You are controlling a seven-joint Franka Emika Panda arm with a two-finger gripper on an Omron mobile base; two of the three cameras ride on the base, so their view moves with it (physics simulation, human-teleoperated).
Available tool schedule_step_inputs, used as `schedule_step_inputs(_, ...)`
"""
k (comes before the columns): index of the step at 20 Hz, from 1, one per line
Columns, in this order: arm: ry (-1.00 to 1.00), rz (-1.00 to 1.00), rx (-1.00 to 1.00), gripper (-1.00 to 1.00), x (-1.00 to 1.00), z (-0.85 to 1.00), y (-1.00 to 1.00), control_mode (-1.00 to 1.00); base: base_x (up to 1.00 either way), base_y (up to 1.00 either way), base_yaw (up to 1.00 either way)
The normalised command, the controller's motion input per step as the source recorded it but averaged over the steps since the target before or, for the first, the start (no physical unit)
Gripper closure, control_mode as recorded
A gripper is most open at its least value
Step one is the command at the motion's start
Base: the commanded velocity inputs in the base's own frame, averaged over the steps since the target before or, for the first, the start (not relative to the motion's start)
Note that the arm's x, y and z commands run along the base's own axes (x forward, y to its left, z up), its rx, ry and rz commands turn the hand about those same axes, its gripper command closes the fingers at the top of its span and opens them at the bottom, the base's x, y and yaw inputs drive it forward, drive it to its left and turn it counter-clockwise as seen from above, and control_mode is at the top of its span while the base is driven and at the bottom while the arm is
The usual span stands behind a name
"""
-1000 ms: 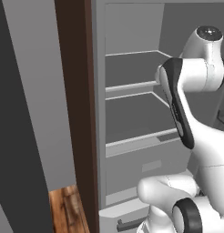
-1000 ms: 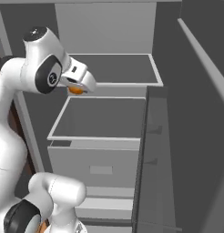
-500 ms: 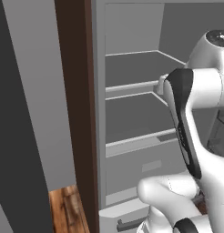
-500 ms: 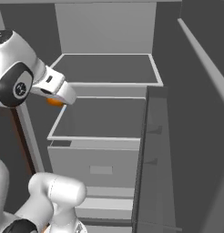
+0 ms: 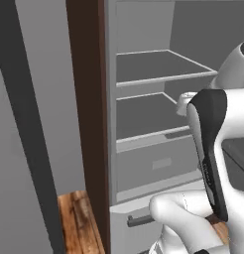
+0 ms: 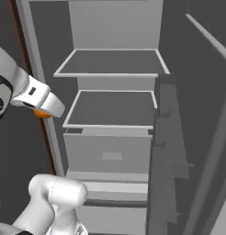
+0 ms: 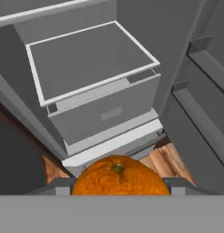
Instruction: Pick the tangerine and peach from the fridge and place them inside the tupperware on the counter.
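A plain bright orange tangerine (image 7: 117, 178) sits between my fingertips (image 7: 58, 185), with my gripper (image 7: 117, 185) shut on it. In the right base view the gripper (image 6: 43, 108) hangs at the left, outside the open fridge (image 6: 115, 62), level with its second shelf. The tangerine (image 6: 41, 113) peeks out orange beneath the hand. The fridge shelves (image 5: 158, 67) look bare, and a grey drawer (image 7: 104, 113) lies below them. The peach, tupperware and counter are out of view.
The fridge door (image 6: 193, 137) stands open on the right, with its door shelves facing inward. A dark brown cabinet panel (image 5: 87, 99) borders the fridge's left side. Wooden floor (image 5: 77, 218) shows below. My own arm (image 5: 208, 149) covers the fridge's right part.
The hand has pulled back out of the fridge, moving left and slightly down in the right base view. The tangerine is still held in it.
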Motion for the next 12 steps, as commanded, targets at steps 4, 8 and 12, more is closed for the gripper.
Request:
schedule_step_inputs(4,0.0,0.0,0.0,1.0,0.0,0.0,0.0,1.0,-0.93,0.47,0.0)
schedule_step_inputs(8,0.0,0.0,0.0,1.0,0.0,0.0,0.0,1.0,-0.89,0.43,-0.01)
schedule_step_inputs(12,0.0,0.0,0.0,1.0,0.0,0.0,0.0,1.0,-0.85,0.27,-0.29)
